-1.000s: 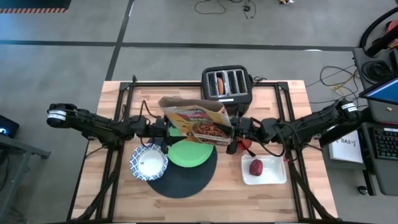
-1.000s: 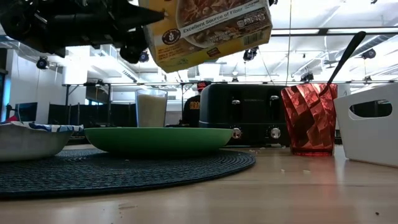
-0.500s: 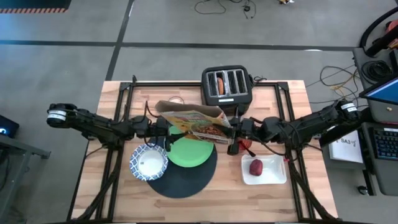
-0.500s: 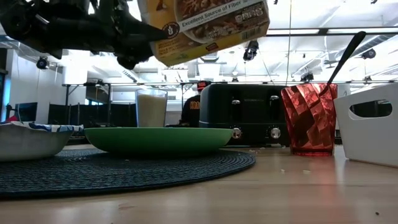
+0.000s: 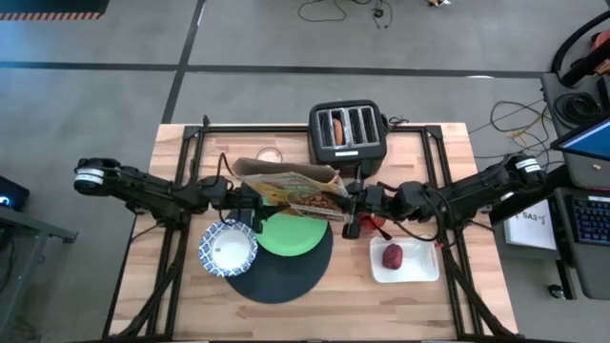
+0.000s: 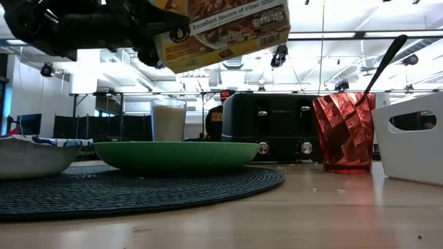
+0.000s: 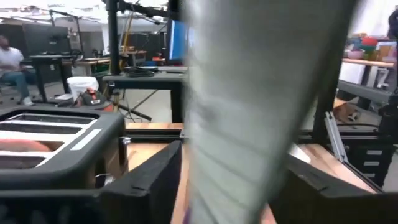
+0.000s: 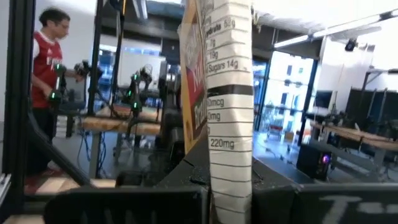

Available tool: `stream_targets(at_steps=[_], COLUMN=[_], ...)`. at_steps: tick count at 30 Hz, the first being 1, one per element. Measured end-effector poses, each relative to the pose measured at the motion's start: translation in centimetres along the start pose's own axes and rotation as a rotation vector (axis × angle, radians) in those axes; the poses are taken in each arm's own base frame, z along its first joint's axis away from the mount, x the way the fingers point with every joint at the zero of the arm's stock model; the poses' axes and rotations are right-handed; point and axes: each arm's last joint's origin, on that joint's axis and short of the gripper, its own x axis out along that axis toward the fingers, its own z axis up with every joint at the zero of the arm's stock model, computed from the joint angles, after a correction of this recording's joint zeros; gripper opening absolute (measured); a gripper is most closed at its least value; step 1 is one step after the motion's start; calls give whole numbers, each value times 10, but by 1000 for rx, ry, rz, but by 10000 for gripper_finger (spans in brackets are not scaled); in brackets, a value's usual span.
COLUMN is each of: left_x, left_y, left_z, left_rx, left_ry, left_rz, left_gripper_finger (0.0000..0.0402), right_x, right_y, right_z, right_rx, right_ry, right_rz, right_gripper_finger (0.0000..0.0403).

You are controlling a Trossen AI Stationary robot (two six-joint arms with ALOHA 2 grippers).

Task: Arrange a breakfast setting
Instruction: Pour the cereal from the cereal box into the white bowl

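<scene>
Left gripper (image 5: 250, 201), centre-left of the high view: fingers set on one end of the cereal box (image 5: 291, 191), carried in the air above the green plate (image 5: 294, 235). Right gripper (image 5: 355, 202), centre: jaws nipped narrow on the box's other end, its printed side panel (image 8: 230, 99) filling the wrist view. Box: light cardboard, stiff at the edges, soft across the faces, top flaps open; likely to spill if tipped and to crush under a hard squeeze, so best taken by the narrow ends. Below: round dark placemat (image 5: 250, 283), lower centre, bearing the plate and the blue-and-white patterned bowl (image 5: 228, 249). Right of centre: small red cup (image 6: 343, 133) with a black spoon (image 6: 384, 61) standing in it; dark red fruit (image 5: 393, 255) on a white tray (image 5: 425, 264). Upper centre: black toaster (image 5: 347, 131).
</scene>
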Motion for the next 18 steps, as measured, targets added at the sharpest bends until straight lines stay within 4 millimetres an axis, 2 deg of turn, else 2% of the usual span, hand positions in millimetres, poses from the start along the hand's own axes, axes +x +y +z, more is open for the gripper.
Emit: stream_targets(at_steps=[4,9,14,18], left_x=[8,11,9,6], left_y=[-1,-1,-2,-2], left_z=[-1,-3,1,4], left_rx=[8,5,-20,-38], left_ry=[10,10,5,13], left_rz=[-18,-30,-23,-20], left_gripper_finger=[124,25,15,10], right_x=[0,0,-1,-1], right_y=[0,-1,-2,-1], right_z=[2,3,1,-4], right_rx=[-6,-11,4,12], right_ry=[-16,-15,8,63], right_rz=[-3,-18,-38,-65], right_gripper_finger=[8,8,17,56])
